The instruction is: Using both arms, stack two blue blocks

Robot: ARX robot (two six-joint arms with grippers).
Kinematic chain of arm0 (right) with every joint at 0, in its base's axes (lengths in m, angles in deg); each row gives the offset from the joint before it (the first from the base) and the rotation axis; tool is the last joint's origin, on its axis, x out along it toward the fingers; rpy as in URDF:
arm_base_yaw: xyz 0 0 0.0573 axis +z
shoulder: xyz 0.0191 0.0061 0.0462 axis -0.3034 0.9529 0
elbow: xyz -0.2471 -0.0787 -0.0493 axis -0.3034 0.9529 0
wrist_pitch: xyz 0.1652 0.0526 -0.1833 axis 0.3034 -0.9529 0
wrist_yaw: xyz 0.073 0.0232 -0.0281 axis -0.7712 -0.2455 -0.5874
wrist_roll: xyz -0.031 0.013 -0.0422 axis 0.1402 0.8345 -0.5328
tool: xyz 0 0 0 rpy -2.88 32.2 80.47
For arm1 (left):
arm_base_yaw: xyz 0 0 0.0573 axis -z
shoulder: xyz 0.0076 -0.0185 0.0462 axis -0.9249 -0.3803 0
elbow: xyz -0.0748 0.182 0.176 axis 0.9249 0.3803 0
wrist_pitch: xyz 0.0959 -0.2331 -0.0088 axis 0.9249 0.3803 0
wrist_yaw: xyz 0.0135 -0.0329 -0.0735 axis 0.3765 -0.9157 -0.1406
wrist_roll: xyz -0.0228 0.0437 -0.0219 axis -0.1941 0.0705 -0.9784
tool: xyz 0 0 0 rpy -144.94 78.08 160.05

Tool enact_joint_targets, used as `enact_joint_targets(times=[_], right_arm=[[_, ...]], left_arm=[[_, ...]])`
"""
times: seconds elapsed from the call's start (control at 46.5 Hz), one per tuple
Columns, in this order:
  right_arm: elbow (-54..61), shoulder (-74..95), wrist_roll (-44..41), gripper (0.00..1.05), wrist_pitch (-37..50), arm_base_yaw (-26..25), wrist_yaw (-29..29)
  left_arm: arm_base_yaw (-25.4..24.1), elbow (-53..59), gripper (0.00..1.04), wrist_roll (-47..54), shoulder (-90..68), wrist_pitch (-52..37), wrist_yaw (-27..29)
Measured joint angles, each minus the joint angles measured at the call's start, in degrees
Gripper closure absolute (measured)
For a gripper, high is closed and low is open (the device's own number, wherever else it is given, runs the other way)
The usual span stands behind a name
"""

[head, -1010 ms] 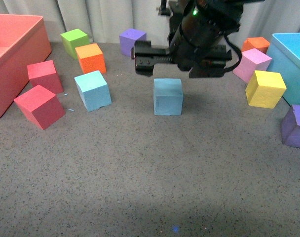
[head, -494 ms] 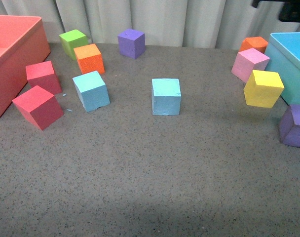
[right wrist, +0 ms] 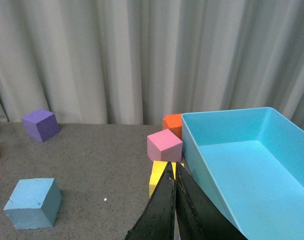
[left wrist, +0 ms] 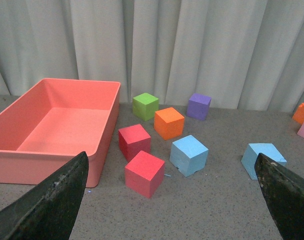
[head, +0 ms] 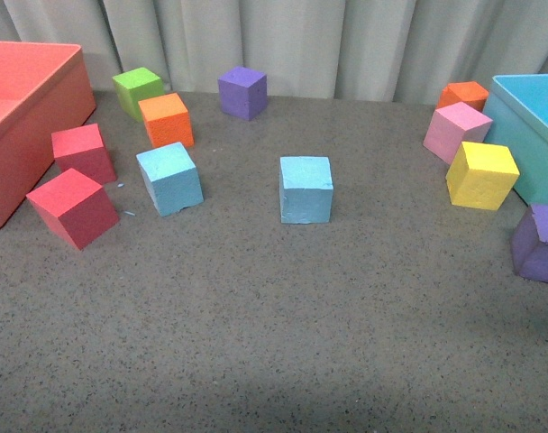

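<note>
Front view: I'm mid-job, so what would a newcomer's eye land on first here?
Two light blue cubes sit apart on the grey table, neither stacked: the centre blue block and the left blue block. Two big bins frame the scene, a coral bin at far left and a turquoise bin at far right. A yellow cube stands out beside the turquoise bin.

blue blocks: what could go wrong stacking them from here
1. The left blue block sits turned, with an orange block and a red block nearby; fingers closing on it may catch corners or bump a neighbour.
2. The right gripper is shut and would knock the centre blue block unless it opens first.
3. The two sit at different angles, so the stack may land skewed.
</note>
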State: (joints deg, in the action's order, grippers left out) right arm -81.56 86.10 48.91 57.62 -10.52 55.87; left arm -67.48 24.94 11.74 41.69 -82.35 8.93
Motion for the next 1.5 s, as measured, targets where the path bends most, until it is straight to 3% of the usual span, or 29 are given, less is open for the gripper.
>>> enact_joint_targets(times=[0.236,0.365,0.989,1.504], right_arm=[[5.7,-13.11,0.02,1.04,-7.54,-2.84,-2.91],[7.52,-20.33,0.02,1.04,-12.79,-6.8,-6.56],[10.27,-49.96,0.02,1.04,-38.71,-6.99,-6.95],[10.27,-62.36,0.02,1.04,-50.75,-6.99,-6.95]], left_arm=[[0.0,0.0,0.07,0.0,0.0,0.0,-0.02],[0.0,0.0,0.07,0.0,0.0,0.0,0.0],[0.0,0.0,0.07,0.0,0.0,0.0,0.0],[0.0,0.0,0.07,0.0,0.0,0.0,0.0]])
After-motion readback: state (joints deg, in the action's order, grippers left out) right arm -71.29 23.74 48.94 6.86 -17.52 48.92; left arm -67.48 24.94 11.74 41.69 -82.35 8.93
